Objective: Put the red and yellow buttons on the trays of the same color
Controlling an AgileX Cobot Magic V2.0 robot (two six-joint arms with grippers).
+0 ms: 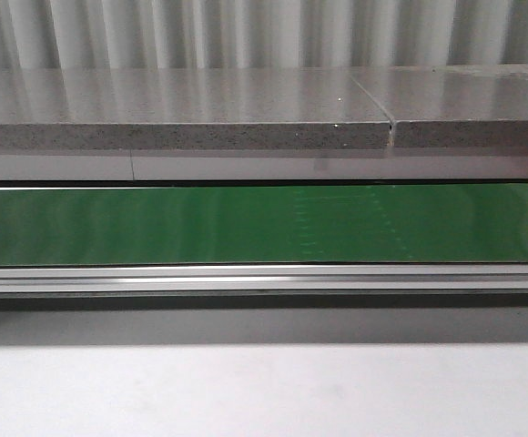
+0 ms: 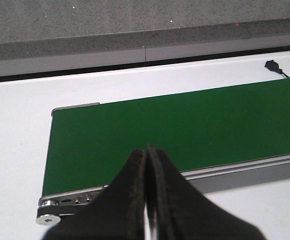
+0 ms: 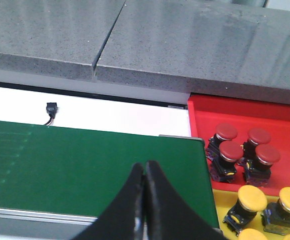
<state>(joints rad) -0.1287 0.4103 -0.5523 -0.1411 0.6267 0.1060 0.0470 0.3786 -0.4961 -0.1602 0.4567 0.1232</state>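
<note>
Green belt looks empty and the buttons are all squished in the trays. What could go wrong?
1. The red buttons stand packed together in the red tray; another one might knock them over.
2. Both grippers, left and right, have shut fingers; they must open before grabbing from the green belt.

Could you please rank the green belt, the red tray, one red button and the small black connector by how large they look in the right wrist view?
1. Green belt
2. Red tray, partly cut off by the frame
3. Red button
4. Black connector

The belt lies nearer the camera, which flatters it.
</note>
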